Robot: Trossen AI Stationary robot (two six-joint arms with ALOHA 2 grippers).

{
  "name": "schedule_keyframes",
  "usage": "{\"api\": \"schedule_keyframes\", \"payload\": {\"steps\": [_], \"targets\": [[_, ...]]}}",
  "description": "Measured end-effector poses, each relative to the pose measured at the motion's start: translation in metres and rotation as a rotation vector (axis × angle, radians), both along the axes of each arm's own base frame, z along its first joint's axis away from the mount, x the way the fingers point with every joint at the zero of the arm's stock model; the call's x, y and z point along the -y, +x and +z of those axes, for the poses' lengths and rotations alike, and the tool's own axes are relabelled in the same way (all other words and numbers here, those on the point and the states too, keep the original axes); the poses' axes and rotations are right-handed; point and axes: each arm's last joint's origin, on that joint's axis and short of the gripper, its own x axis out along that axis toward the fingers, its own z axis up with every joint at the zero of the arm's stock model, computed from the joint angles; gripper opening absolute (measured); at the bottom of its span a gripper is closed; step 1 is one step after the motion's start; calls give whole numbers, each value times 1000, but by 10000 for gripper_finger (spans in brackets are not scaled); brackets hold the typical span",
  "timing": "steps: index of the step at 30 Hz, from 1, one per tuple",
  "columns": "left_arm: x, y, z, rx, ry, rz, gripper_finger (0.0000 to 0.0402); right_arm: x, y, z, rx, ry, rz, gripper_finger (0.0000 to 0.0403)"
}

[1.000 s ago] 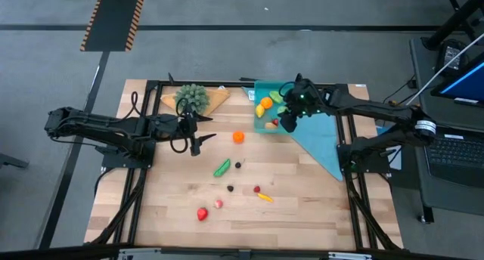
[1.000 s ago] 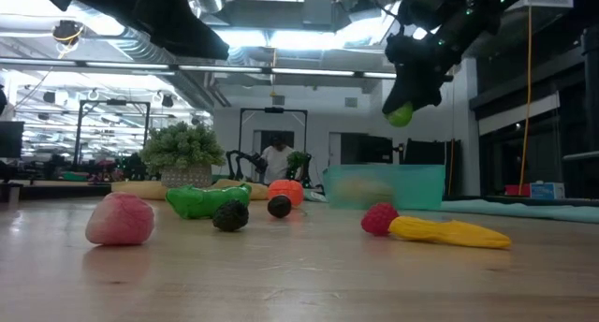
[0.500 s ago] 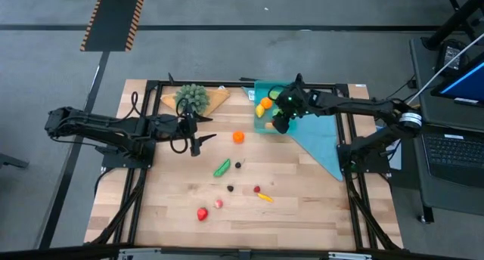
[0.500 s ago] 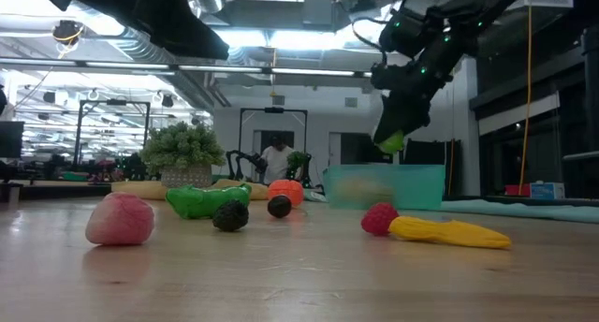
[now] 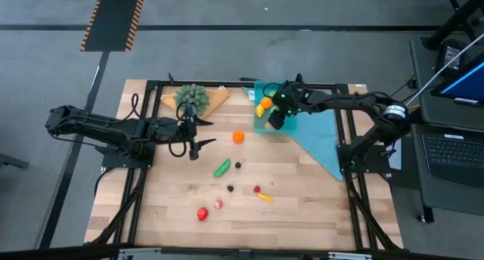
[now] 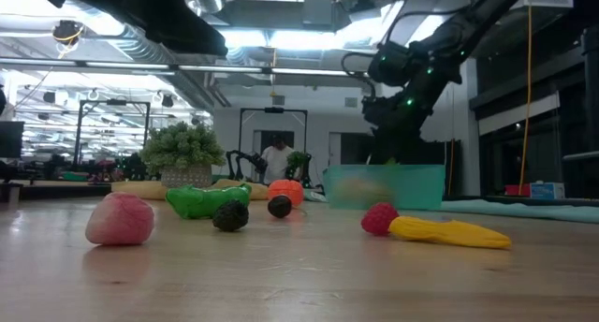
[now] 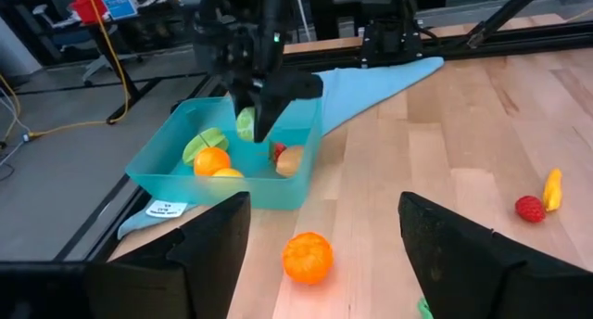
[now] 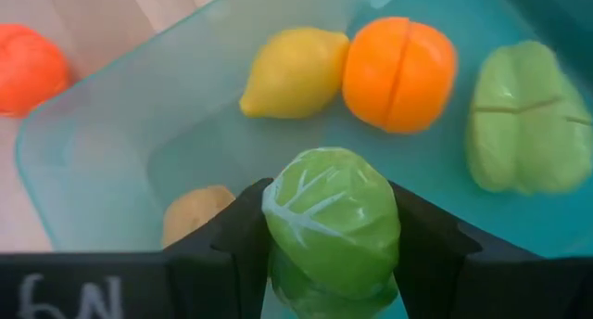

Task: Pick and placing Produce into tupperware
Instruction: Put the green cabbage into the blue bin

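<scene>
The right gripper [image 8: 332, 263] pinches a green cabbage [image 8: 332, 222] upright, seemingly leaf tip up, now lowered inside the teal box [image 5: 259, 126] at the tabletop's far side; a second ago it hung higher. The left gripper [image 5: 203, 131] waits spread beside the plant [image 5: 192, 97].

Light wooden plank table [image 5: 302, 207] with a black metal frame. Sitting right on it: a translucent teal rectangular plastic tupperware [image 5: 262, 127] at the far edge on a flat light-blue cloth [image 5: 321, 143], a bushy green plant on a tan folded cloth [image 5: 193, 98], an orange toy fruit [image 5: 238, 137], a green pepper-like piece [image 5: 221, 168], a small dark berry [image 5: 238, 165], plus red [image 5: 202, 213], pink [image 5: 218, 204] and yellow [image 5: 265, 197] bits near the front.
</scene>
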Motion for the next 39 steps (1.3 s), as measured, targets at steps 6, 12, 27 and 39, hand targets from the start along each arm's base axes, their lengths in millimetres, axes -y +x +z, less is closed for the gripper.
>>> {"api": "schedule_keyframes", "payload": {"steps": [6,12,27,39], "targets": [[0,0,0,0,0,0,264,4,5,-16,-20,24,8,176],[0,0,0,-1,1,0,267,5,7,-20,-16,18,20,179],[0,0,-1,-10,2,0,268,5,10,-18,38,49,55,232],[0,0,-1,-11,5,-1,268,6,10,-15,15,7,84,268]]}}
